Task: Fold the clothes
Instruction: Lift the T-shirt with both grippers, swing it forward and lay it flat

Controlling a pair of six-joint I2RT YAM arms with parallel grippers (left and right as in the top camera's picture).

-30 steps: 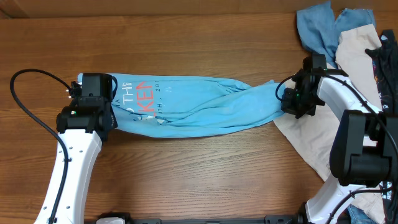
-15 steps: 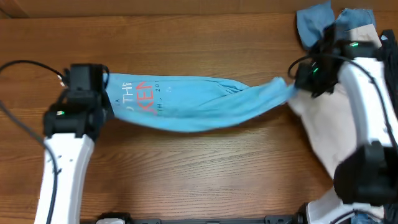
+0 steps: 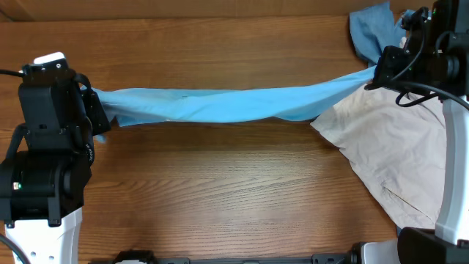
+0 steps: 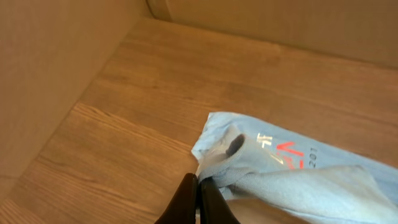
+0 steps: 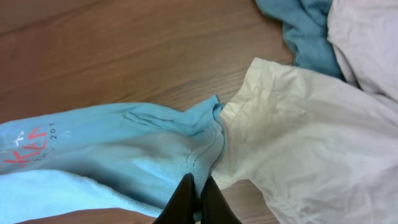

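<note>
One T-shirt [image 3: 220, 105], between left hand [image 4: 198, 190], right hand [image 5: 198, 188]

A brown wood-grain tabletop [image 3: 220, 183] fills the scene under soft, even light. Plain tan walls [image 4: 43, 81] rise from its edges, meeting at a corner.

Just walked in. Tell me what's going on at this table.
Two robot arms hold a sky-blue T-shirt between them. The left gripper pinches one end and the right gripper pinches the other, so the shirt is stretched into a long band across the table. No fold is made yet. A beige garment lies spread at the right, and a dusty-blue piece sits bunched at the far right corner.
</note>
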